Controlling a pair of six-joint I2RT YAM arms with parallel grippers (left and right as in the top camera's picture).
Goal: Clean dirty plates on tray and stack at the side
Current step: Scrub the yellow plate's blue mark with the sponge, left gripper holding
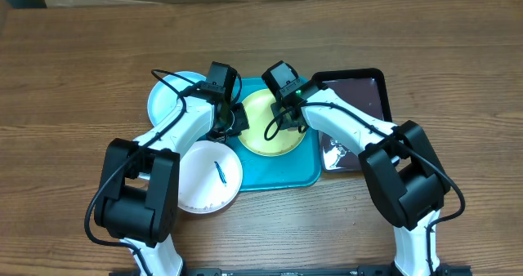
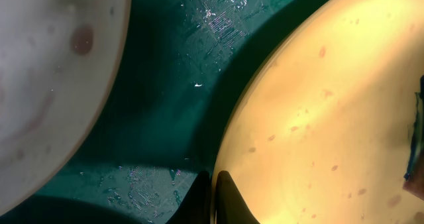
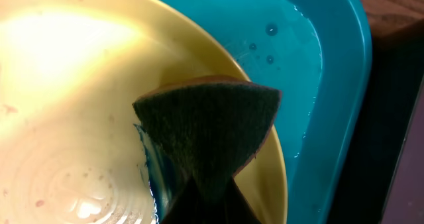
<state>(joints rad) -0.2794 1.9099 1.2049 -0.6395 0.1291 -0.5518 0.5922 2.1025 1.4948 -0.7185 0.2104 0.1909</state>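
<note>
- Wooden counter [image 1: 82,47] carries the turquoise tray [image 1: 278,174], with a black tray [image 1: 359,92] just beside it on the right.
- Yellow plate [image 1: 270,133] lies on the turquoise tray.
- Left tool [image 2: 212,184] is closed tight on that plate's rim.
- Right tool [image 3: 199,194] is clamped on a green sponge [image 3: 209,128] pressed to the plate.
- White plate [image 1: 204,182] with a teal smear [image 1: 221,172] and the light blue plate [image 1: 167,100] sit at the tray's left edge.
</note>
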